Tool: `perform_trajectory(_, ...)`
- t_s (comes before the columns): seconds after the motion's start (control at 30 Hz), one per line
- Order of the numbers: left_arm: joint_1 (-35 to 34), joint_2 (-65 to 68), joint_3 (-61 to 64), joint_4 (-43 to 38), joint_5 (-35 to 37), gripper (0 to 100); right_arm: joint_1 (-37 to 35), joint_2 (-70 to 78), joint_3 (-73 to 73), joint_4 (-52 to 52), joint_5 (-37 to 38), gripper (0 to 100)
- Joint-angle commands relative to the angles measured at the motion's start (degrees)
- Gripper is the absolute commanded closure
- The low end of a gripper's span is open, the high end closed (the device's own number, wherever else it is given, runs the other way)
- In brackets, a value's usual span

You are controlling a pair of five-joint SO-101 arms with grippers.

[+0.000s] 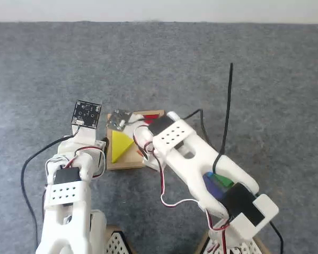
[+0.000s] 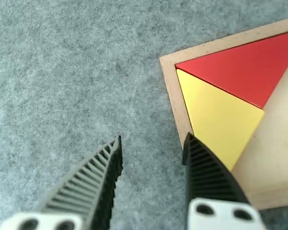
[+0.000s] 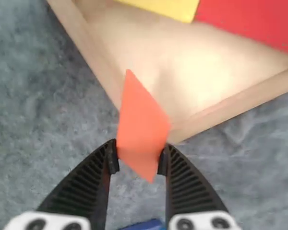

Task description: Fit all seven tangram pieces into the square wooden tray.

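Note:
The square wooden tray (image 1: 125,164) lies between the two arms. A yellow triangle (image 1: 119,145) and a red triangle (image 1: 148,117) lie flat in it, edge to edge. My right gripper (image 3: 138,155) is shut on an orange piece (image 3: 141,122), held flat just above the tray's rim (image 3: 230,108) at a corner; bare tray floor lies behind it. My left gripper (image 2: 152,153) stands open over the carpet beside the tray's corner (image 2: 170,91), one fingertip (image 2: 194,153) above the rim near the yellow triangle (image 2: 216,120) and the red triangle (image 2: 240,67).
Grey carpet covers the table all round the tray. A blue piece (image 1: 212,186) and a green piece (image 1: 223,181) show beneath the right arm (image 1: 201,164). A black cable (image 1: 229,106) rises behind that arm.

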State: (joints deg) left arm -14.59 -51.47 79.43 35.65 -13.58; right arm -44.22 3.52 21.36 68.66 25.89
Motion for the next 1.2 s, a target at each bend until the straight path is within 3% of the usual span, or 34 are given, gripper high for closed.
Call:
perform_trajectory(0.0, 0.09, -1.76, -0.84, 0.26, -0.26, 79, -0.75, -1.8, 2.64, -3.12, 0.53, 88.3)
perform_trajectory(0.17, 0.09, -1.76, -0.84, 0.35, -0.26, 79, 0.04, 0.31, 5.45, -7.78, 4.22, 73.5)
perform_trajectory(0.37, 0.09, -1.76, -0.84, 0.35, -0.26, 79, 2.33, -4.53, 5.98, -6.73, 8.09, 64.2)
perform_trajectory(0.53, 0.09, -1.76, -0.84, 0.35, -0.26, 79, 1.63, -17.36, 10.46, -4.97, 11.69, 60.0)
perform_trajectory(0.73, 0.09, -1.76, -0.84, 0.35, -0.26, 79, -1.1, -37.49, 26.11, -6.29, 16.0, 59.9)
perform_trajectory(0.87, 0.09, -1.76, -0.84, 0.26, -0.26, 79, -3.21, -45.85, 39.3, -15.69, 19.34, 60.1)
perform_trajectory(1.17, -2.64, -1.76, -1.54, 0.35, 0.0, 79, -2.51, -46.81, 55.47, -38.11, 26.2, 60.1)
